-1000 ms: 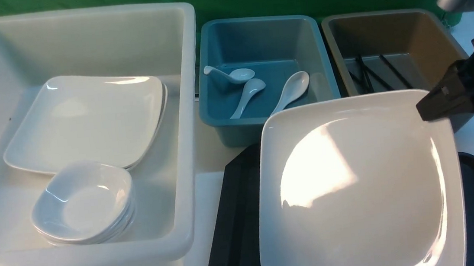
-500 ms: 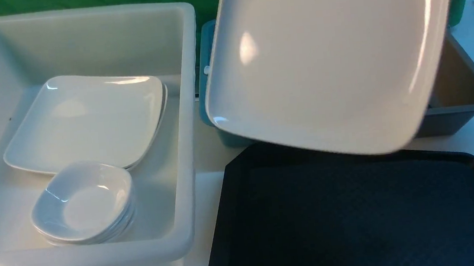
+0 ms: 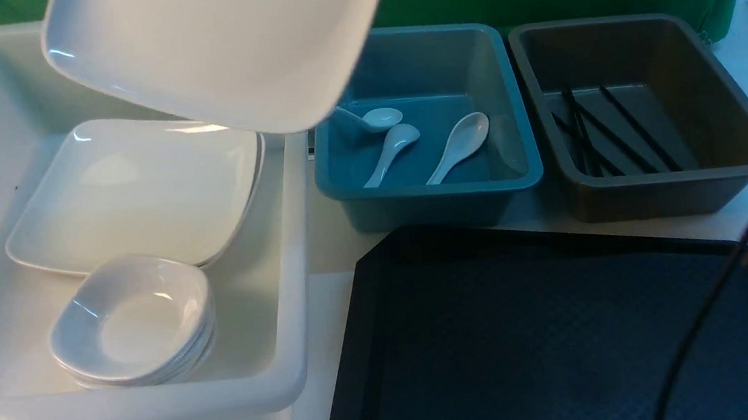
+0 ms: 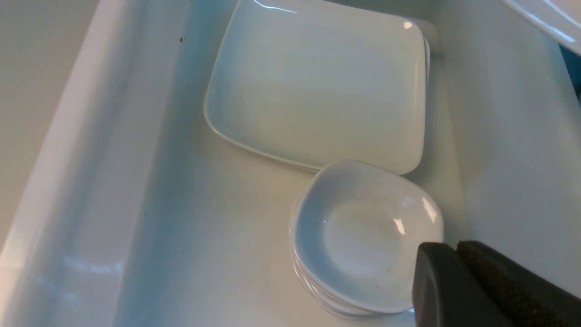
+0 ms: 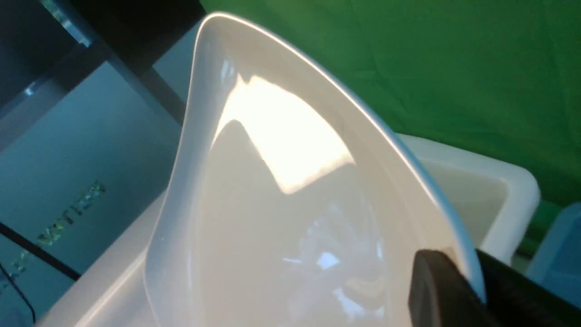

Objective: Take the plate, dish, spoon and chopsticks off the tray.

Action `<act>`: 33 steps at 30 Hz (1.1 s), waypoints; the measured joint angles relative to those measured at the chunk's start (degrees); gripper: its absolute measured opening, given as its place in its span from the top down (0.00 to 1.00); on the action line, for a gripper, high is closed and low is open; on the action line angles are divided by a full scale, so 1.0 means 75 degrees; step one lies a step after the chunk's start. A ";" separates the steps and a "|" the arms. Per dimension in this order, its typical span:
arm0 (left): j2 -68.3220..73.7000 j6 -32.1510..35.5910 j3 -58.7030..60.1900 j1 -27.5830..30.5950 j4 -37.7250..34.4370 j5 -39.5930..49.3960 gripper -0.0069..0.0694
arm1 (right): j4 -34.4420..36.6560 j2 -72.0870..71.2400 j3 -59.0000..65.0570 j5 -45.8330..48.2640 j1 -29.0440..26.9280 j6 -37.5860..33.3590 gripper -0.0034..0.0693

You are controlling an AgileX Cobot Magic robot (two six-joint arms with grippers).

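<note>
The large white square plate (image 3: 221, 46) hangs tilted in the air over the back right of the white tub (image 3: 295, 245). My right gripper (image 5: 472, 270) is shut on the plate's rim (image 5: 281, 227); it is out of the front view. The black tray (image 3: 530, 332) lies at the front right with nothing on it. A broad white spoon (image 3: 460, 145) lies in the blue tub (image 3: 428, 198). Black chopsticks (image 3: 638, 127) lie in the brown tub (image 3: 673, 184). My left gripper (image 4: 455, 247) is shut and empty, held high above the white tub, out of the front view.
Inside the white tub, stacked square plates (image 3: 139, 191) sit behind a stack of small dishes (image 3: 131, 322). Two more white spoons (image 3: 392, 152) lie in the blue tub. A thin dark cable (image 3: 718, 293) crosses the tray's right end. Green cloth hangs behind the tubs.
The plate has risen off the tray and swung left, from over the blue and brown tubs to over the white tub. The right arm has left the front view.
</note>
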 joint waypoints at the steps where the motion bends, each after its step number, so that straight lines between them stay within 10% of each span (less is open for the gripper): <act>1: 0.0000 0.0000 0.0000 0.0000 -0.0003 0.0000 0.89 | 0.0000 0.0061 -0.0045 -0.0096 0.0032 0.0017 0.87; 15: 0.0000 0.0000 0.0000 0.0000 0.0012 -0.0007 0.89 | -0.2231 0.1810 -0.0712 -0.1876 0.1098 0.1483 0.87; 33: 0.0000 0.0000 0.0000 0.0000 -0.0012 -0.0007 0.89 | -0.1640 0.1578 -0.2295 -0.0467 0.1462 0.0852 0.87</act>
